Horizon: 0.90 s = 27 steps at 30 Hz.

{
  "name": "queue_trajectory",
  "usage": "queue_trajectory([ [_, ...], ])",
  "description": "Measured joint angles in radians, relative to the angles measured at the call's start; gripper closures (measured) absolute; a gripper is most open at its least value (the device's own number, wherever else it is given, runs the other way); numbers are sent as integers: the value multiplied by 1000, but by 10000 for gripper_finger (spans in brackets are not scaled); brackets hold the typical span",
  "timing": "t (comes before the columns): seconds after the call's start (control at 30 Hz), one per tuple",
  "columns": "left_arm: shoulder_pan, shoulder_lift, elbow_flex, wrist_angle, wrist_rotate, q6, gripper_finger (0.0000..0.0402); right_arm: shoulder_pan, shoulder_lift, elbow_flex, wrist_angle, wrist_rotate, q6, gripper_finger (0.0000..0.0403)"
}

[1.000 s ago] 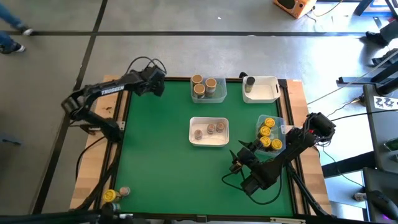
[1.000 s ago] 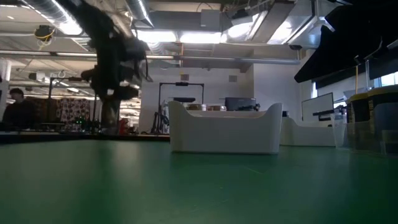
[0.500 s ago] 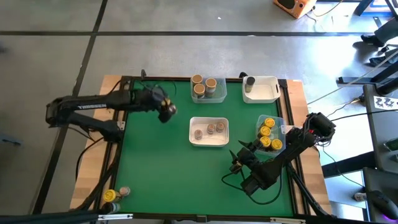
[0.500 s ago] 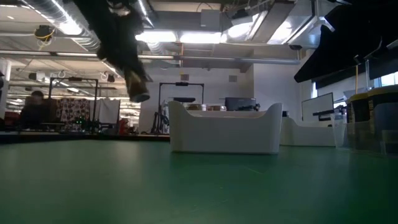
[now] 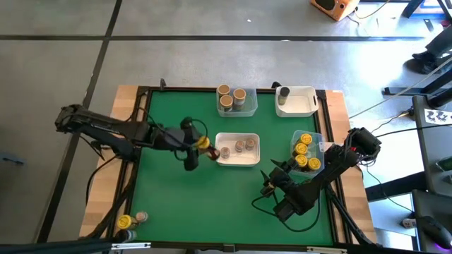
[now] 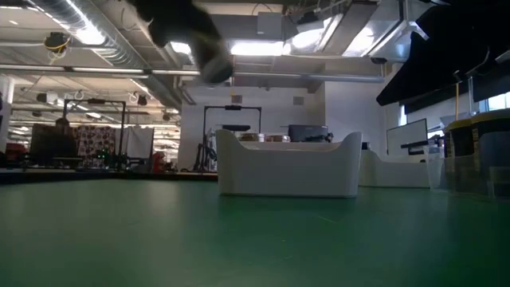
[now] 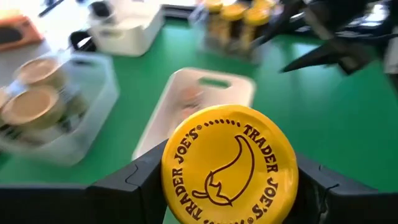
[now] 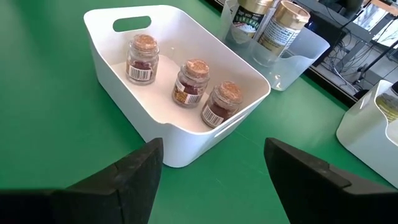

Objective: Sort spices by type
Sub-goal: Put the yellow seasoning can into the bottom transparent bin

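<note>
While carried, yellow-lidded jar [image 7: 230,165] is pinched by left gripper [image 5: 200,143] jaws.
Judged rigid, light, smooth-sided: hold below lid. Right gripper [image 8: 211,171] jaws spread, waiting near white tray [image 8: 186,134].

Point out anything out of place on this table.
Three loose jars, one yellow-lidded, one cork-lidded and one dark-lidded, sit unsorted at the near left corner, outside every tray. Nothing looks spilled or tipped.

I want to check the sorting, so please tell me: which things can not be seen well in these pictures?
- Yellow-lid jar in the left gripper: left wrist view shows only the lid; body hidden.
- Three jars at the table's near left corner: high view, too small to read.
- Jar in the far white tray: high view, type unclear.
- Left gripper in low view: blurred.
</note>
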Motion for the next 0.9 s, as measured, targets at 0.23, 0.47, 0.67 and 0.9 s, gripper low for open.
queue_trajectory([
  [0.23, -123, 113, 33, 185, -4, 50, 177, 0, 0, 0, 5, 7, 0, 123],
  [0.47, -210, 314, 224, 172, -12, 97, 176, 0, 0, 0, 6, 6, 0, 123],
  [0.67, -246, 490, 428, 45, -11, 109, 176, 0, 0, 0, 7, 6, 0, 123],
  [0.9, -255, 651, 564, -75, -11, 107, 176, 0, 0, 0, 7, -2, 0, 123],
])
